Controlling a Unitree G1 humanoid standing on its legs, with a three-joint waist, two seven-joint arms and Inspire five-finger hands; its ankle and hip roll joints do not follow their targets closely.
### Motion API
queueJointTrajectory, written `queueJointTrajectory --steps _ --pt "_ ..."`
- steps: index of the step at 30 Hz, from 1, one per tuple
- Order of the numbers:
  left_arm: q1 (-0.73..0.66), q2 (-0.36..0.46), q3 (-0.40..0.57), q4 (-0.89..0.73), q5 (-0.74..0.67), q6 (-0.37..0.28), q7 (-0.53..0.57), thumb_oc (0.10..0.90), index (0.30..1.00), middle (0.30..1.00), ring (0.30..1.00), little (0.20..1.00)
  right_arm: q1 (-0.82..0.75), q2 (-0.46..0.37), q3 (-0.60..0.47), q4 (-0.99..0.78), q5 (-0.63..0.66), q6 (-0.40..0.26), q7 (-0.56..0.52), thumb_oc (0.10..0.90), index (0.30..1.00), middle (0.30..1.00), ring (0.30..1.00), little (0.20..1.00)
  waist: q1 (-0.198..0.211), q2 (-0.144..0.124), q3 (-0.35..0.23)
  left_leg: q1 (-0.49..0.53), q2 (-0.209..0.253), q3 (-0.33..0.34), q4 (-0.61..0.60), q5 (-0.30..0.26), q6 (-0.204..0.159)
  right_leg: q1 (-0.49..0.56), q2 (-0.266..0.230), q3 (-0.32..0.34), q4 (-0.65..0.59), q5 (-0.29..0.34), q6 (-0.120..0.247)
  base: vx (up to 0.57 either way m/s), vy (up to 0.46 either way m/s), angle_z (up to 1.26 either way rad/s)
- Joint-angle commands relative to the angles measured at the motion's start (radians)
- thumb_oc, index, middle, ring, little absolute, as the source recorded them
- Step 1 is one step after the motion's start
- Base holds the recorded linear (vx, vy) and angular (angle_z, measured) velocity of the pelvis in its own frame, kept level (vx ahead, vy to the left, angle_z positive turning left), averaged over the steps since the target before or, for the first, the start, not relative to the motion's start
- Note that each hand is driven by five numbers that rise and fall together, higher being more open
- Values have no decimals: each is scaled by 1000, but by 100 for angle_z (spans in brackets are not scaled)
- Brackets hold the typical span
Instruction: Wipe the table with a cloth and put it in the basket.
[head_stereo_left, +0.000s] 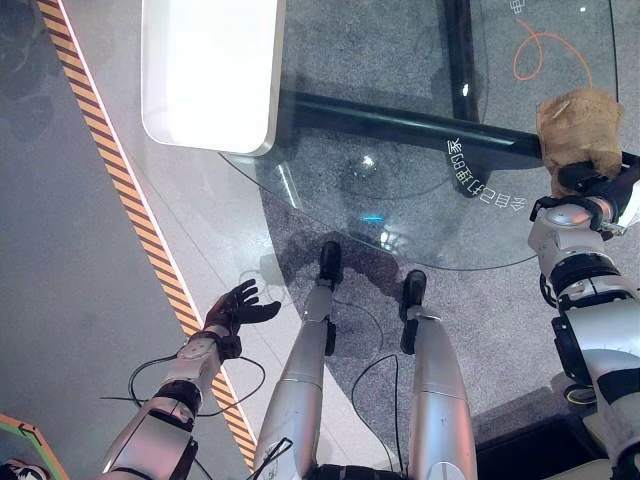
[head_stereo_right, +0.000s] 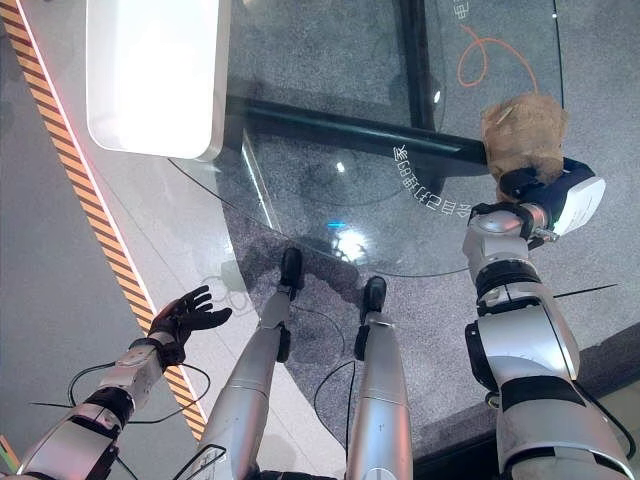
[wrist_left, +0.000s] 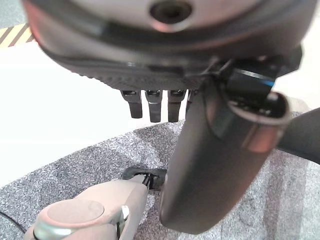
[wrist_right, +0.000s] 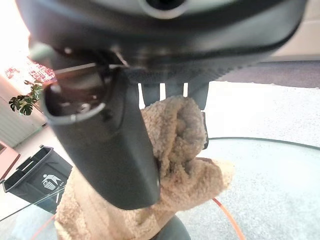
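Right hand (head_stereo_right: 528, 186): your thumb and fingers are curled round the tan cloth (head_stereo_right: 522, 132), bunched just past your palm | round glass table (head_stereo_left: 420, 170) lies under it | left hand (head_stereo_left: 240, 309): fingers spread, holding nothing, about level with the table top

We see an unevenly bright scene. The white slab (head_stereo_left: 210, 70) at eleven o'clock is blown out to plain glare. Small bright spots of reflected light sit on the glass worktop (head_stereo_left: 400, 160) near its middle. In the right wrist view the cloth (wrist_right: 185, 150) is fairly sharp, while the thumb (wrist_right: 110, 150) in front is soft and the ten o'clock corner washes out white. In the left wrist view the fingers (wrist_left: 152, 102) stand dark against pale, overexposed floor (wrist_left: 60, 115).
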Motion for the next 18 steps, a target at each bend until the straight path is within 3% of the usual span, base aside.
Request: queueJointTrajectory --steps 1,18 --pt "5 44 21 62 -32 -1 14 800 900 900 900 900 -8 -134 29 -72 -83 -122 15 100 300 300 300 200 5 -25 -22 7 13 31 193 -231 25 27 -11 -10 -220 163 39 0 0 0" --pt "38 1 -2 16 -19 -24 32 800 900 900 900 900 -86 -38 310 -387 -388 -25 212 100 300 300 300 200 26 -4 -22 17 -9 34 177 -213 25 42 -25 -37 -222 149 22 0 0 0"
